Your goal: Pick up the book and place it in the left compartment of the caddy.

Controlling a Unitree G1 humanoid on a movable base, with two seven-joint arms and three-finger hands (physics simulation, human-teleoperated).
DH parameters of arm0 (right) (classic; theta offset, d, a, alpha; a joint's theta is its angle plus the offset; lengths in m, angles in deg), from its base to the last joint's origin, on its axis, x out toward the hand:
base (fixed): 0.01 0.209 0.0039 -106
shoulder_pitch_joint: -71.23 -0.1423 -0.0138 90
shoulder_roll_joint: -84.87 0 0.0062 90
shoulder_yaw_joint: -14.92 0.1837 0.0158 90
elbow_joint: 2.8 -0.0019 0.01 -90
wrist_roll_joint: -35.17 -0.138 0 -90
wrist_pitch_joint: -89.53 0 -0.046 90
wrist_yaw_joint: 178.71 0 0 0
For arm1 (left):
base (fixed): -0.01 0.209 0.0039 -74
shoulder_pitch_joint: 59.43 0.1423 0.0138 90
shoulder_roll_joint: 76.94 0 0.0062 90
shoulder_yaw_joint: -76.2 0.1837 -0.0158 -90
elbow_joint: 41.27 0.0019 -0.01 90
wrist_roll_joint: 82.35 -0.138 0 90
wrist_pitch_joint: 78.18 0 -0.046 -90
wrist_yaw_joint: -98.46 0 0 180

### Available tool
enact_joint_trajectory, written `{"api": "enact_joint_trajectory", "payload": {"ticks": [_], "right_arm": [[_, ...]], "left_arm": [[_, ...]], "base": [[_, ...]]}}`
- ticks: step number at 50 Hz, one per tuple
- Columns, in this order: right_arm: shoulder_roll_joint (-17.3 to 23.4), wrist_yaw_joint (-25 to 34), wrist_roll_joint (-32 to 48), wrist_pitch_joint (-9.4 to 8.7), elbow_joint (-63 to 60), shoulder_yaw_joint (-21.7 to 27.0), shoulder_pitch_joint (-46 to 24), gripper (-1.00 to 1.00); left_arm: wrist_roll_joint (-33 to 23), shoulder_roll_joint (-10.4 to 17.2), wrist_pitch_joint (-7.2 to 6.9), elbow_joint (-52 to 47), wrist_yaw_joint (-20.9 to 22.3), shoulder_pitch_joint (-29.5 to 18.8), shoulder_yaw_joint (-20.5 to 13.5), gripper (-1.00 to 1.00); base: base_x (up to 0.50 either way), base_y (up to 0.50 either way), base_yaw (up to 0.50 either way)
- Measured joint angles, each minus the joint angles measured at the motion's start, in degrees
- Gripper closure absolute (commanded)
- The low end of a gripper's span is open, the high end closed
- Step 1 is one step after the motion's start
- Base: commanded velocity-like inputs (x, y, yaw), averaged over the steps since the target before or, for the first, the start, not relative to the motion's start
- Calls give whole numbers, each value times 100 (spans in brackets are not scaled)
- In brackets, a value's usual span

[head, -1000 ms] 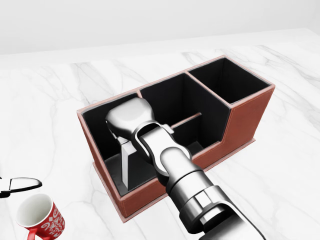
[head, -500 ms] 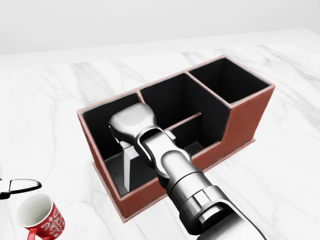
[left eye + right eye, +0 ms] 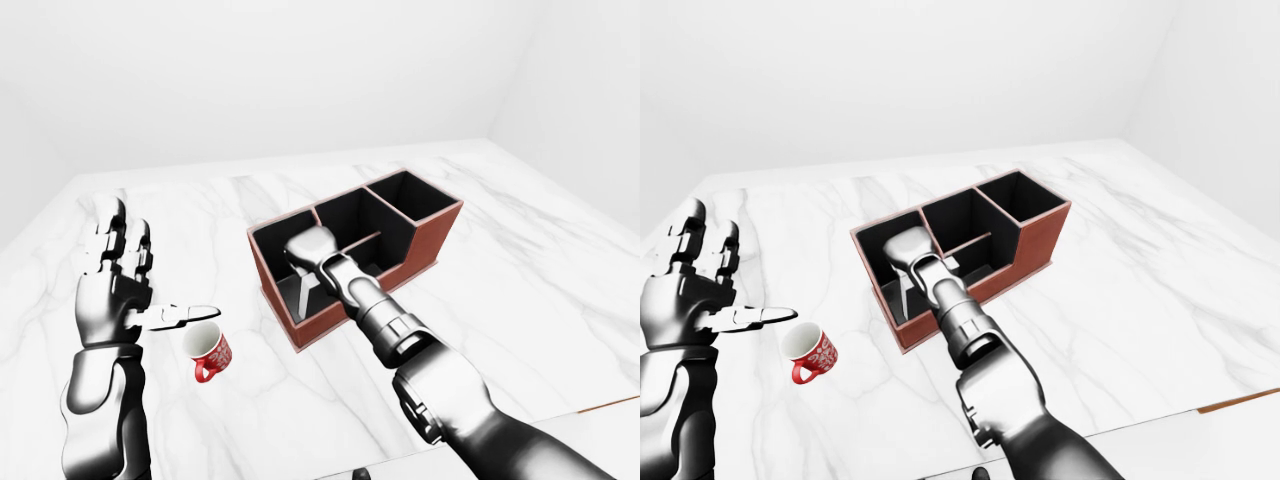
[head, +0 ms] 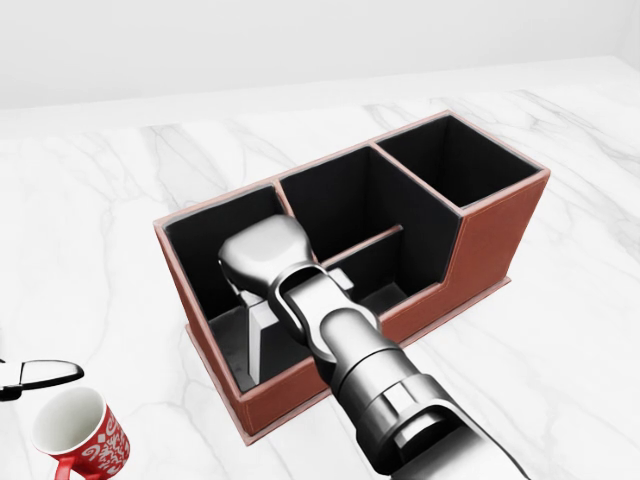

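Right hand [image 4: 262,255] of the simulated humanoid dips into the left compartment [image 4: 200,262] of the reddish-brown caddy [image 4: 500,232], seen from the head view, its arm running in from five o'clock. The metal back of the hand covers the fingers, so the pictures do not show whether they pinch anything or have let go. Under it, toward six o'clock, a thin grey slab [image 4: 253,345], apparently the book, stands nearly upright on the floor of that compartment, close to the caddy's low near wall. Whether the fingers touch its top edge cannot be told.

Left hand [image 3: 115,285], at nine o'clock in the left-eye view, is raised off the marble counter [image 4: 560,340] with its fingers spread and nothing in them. One finger points toward three o'clock, over a red-and-white mug [image 3: 208,350] that stands well apart from the caddy, at the caddy's eight o'clock.

By this look the placing is almost done, and the risk lies in the exit. If the fingers are not fully clear when the hand lifts, they could drag the slim book up and over the low wall, or tip it flat. A withdrawal angled toward twelve o'clock could knock the wrist against the divider and shove the light caddy across the smooth marble. The idle left hand, if lowered carelessly, could topple the mug.
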Motion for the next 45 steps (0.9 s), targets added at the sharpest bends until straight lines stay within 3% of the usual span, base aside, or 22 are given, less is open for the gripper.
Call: {"api": "enact_joint_trajectory", "payload": {"ticks": [15, 17, 19, 20, 21, 45], "right_arm": [[-51, -81, 128, 0, 120, 7, -5, 100], [-54, -65, 118, 0, 131, 5, 6, 51], [-58, -45, 88, 0, 171, -30, 53, -42], [-59, -37, 76, 0, 190, -47, 77, -58], [-60, -30, 64, 0, 207, -62, 98, -100], [-15, 634, -117, 0, -396, -159, 378, -100]], "left_arm": [[9, -6, 0, 39, 9, 31, -21, -100], [9, -7, 0, 41, 9, 34, -23, -100], [8, -8, 0, 44, 9, 37, -24, -100], [7, -9, 0, 46, 8, 38, -24, -100], [5, -10, 0, 47, 8, 40, -24, -100], [-34, -8, 0, 35, -9, 28, -15, -100]], "base": [[0, 0, 0], [0, 0, 0], [0, 0, 0], [0, 0, 0], [0, 0, 0], [0, 0, 0]]}}
